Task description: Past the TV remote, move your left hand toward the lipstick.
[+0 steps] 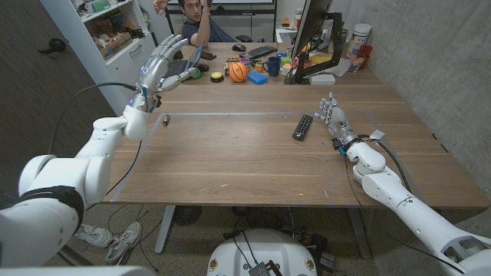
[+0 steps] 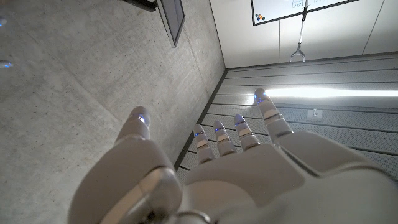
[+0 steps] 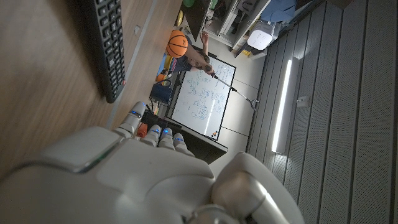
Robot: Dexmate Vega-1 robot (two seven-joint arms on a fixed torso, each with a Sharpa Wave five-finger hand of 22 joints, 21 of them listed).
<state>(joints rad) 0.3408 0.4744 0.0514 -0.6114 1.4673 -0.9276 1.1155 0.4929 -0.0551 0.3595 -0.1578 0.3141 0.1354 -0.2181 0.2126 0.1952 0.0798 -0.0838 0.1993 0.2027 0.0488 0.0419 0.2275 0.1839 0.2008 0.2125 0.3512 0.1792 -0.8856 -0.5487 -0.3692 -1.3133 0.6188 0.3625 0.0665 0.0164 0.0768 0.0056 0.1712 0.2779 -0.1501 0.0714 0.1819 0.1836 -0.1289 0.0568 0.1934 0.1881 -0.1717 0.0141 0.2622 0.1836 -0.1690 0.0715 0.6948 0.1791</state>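
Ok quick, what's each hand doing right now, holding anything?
Left hand: open, fingers spread, raised above the small dark lipstick tube, holding nothing.
Right hand: open, empty, beside the black TV remote.

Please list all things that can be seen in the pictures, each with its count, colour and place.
TV remote: one, black, on the table right of centre, beside the right hand.
Lipstick: one, small and dark, on the table's left part, under the raised left hand.
Table: one, brown wood.
Small basketball: one, orange, in the clutter at the far edge.
Mug: one, dark blue, far edge.
Person: one, seated behind the table.
Left hand: white, raised, fingers spread, holds nothing.
Right hand: white, near the remote, holds nothing.
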